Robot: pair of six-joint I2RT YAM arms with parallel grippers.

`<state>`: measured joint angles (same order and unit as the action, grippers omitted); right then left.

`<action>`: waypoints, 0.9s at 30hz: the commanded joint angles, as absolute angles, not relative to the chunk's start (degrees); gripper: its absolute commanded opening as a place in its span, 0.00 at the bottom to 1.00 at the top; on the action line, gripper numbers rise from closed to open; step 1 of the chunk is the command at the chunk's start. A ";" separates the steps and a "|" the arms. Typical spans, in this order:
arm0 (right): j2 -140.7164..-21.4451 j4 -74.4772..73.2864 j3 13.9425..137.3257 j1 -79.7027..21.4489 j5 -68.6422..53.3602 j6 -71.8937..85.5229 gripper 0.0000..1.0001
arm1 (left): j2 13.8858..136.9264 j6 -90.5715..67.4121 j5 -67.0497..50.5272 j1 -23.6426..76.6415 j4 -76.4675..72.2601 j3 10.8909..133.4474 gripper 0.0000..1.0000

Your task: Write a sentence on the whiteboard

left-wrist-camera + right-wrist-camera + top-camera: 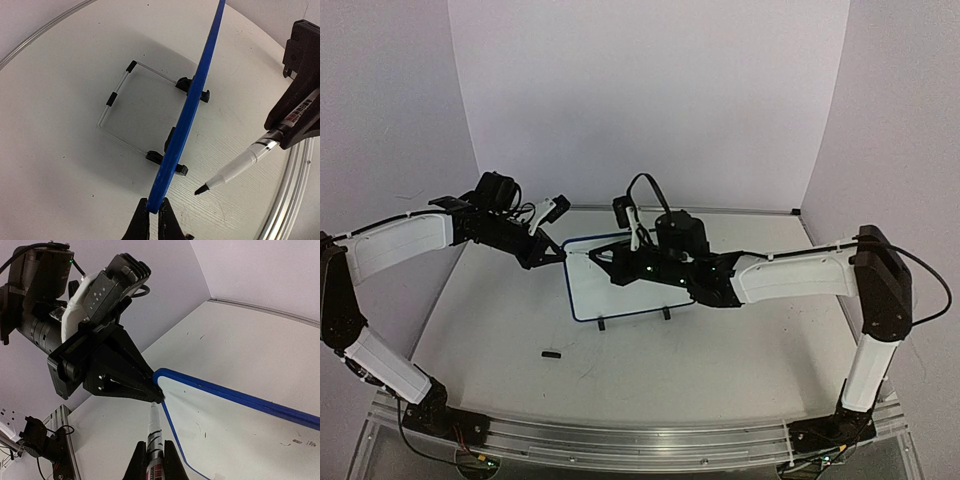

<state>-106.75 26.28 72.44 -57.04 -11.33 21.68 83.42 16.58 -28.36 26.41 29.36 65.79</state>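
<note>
Whiteboard point(610, 300): stands upright on its two black feet near the middle of the table point(740, 360), long side across, with a wire stand point(117, 107) behind it. The face seen from the right wrist is white inside the blue frame. It carries only a few faint grey specks (too small to read as letters or smudges). No sentence is legible in any view.

Left gripper point(151, 212): jaws closed to a narrow pinch on the blue frame at the board's upper left corner. It grips the edge only, apparently to steady the board.

Right gripper point(152, 460): jaws closed around the barrel of the marker point(240, 162), held well back from the nib. The nib is bare and black, and it points down and toward the board's writing side. In the left wrist view it is clear of the frame, not touching. In the right wrist view the pen lines up with the pinched corner, just beside the left fingers.

A small black piece point(551, 354) lies on the table in front of the board (possibly the pen cap; too small to confirm).

Progress, as judged:
- Done: board braced, pen uncapped and in hand.
- Left: the whole sentence, since no stroke can be confirmed.
- Next: bring the nib onto the upper left of the face, clear of the left fingers, pressing lightly so the board does not tip back.
</note>
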 commanded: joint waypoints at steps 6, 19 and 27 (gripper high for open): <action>-108.44 28.49 75.83 -56.92 -9.00 20.71 0.00 | 82.22 18.31 -26.24 26.20 27.86 64.78 0.00; -109.86 28.55 76.22 -56.45 -7.05 21.52 0.00 | 82.18 18.40 -26.43 26.19 27.94 64.85 0.00; -109.18 28.45 74.27 -56.38 -4.67 21.96 0.00 | 82.01 18.44 -26.31 26.20 27.94 64.82 0.00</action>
<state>-109.21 26.70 74.40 -56.68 -8.29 21.49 83.29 16.58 -28.36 26.41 28.88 65.47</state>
